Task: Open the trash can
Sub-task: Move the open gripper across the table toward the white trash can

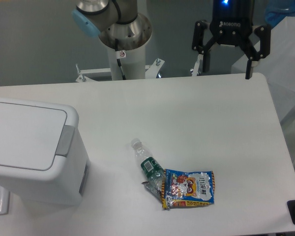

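**Lid Down, Arm Aloft: Bin Sits Untouched at Table's Edge**

White tabletop [196, 113] fills most of the fixed camera's view, backed by a plain grey wall. At the far side, the robot arm's base column [124, 49] rises from a bolted bracket, a pale blue joint cap showing at its top left.

The gripper [228, 66] hangs above the table's far right corner, its black body lit by a small blue light. Both fingers are spread wide apart with nothing between them; the right fingertip [249, 71] reaches down to about the line of the table's back edge, though it is well clear of the surface.

The trash can [34, 152] stands at the near left of the table, well apart from the gripper. Its flat white lid [22, 135] lies closed, and the grey push tab [65, 141] sits along the lid's right edge, facing the middle of the table.

Near the front centre, a crushed clear plastic bottle [148, 167] with a green label lies on its side, its neck pointing away toward the far left. A blue snack packet [189, 189] printed with a cartoon face lies flat just beside it, touching or overlapping the bottle's lower end.
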Controlling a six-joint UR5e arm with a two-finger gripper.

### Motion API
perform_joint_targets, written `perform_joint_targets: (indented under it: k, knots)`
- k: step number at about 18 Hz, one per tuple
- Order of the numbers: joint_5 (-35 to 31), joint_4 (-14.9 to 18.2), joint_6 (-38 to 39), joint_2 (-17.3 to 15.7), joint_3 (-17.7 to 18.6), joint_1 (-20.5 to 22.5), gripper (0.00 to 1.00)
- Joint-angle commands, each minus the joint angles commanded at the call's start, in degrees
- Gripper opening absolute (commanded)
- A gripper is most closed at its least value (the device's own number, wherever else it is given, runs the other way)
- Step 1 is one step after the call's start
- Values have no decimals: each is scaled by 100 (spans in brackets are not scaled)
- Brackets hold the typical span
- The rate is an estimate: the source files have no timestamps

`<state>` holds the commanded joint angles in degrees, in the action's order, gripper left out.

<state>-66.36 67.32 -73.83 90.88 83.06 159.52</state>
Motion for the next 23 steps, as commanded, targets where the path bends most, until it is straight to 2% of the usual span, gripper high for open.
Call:
perform_joint_targets:
  k: [3,11,14,19,23]
  knots:
    - [9,9,26,-9,17,-9,100]
    - [105,0,500,44,53,-527,100]
    - [132,-26,1394,61,79,-684,100]
    - [123,-649,2652,202,97,-1256,100]
    - [79,-773,3313,307,105,-1774,100]
